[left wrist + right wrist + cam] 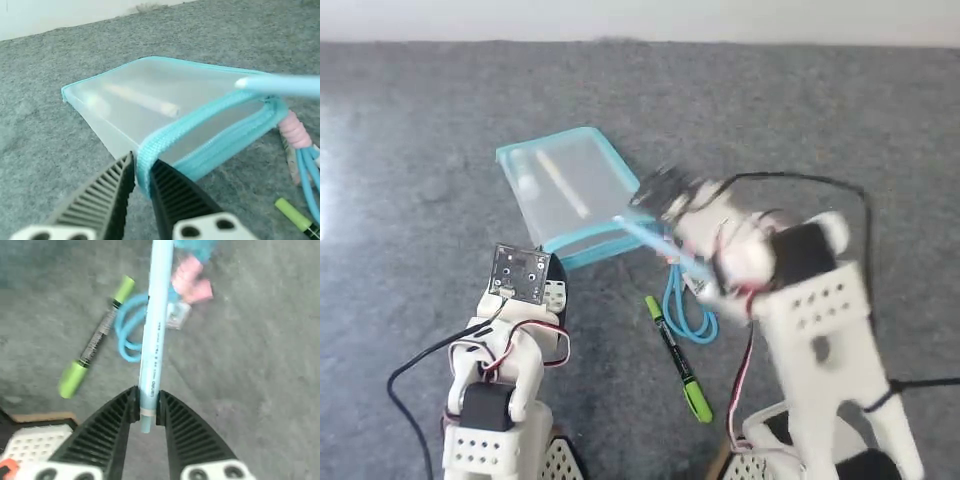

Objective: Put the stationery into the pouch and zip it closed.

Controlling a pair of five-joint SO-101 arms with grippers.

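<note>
Grey, felt-like desk (420, 120) in the high view, with a pale wall along its far edge.

- **Pouch.** The translucent pouch (570, 190) lies flat near the desk's centre. Its teal zipper edge (200, 120) forms the side at 5 to 6 o'clock, facing both arms. A pale stick (142, 100) lies inside already.
- **Left gripper.** The left gripper (142, 165) is clenched on the near end of that zipper edge, at the pouch's 7 o'clock corner. The band is pinched between its ribbed jaws and raised a little off the desk.
- **Right gripper.** The right gripper (148, 396) is clamped round the tail of a light-blue pen (155, 325).
- **Deciding relation.** The pen's long axis runs from about 4 o'clock, at the gripper, to 10 o'clock, at its tip. The tip sits at the far end of the zipper edge, just over the teal band. Whether it has entered the mouth cannot be told. Judged from this, insertion calls for travel along the pen's own axis toward 10 o'clock — the right arm is the one placed for it, while the left anchors the opening.
- **Remaining items.** A green highlighter (677, 357) lies on the desk at 5 o'clock from the pouch, its axis running 11 to 5 o'clock. Just beside it is a blue looped cord (685, 315) carrying a pink charm (190, 280).
</note>
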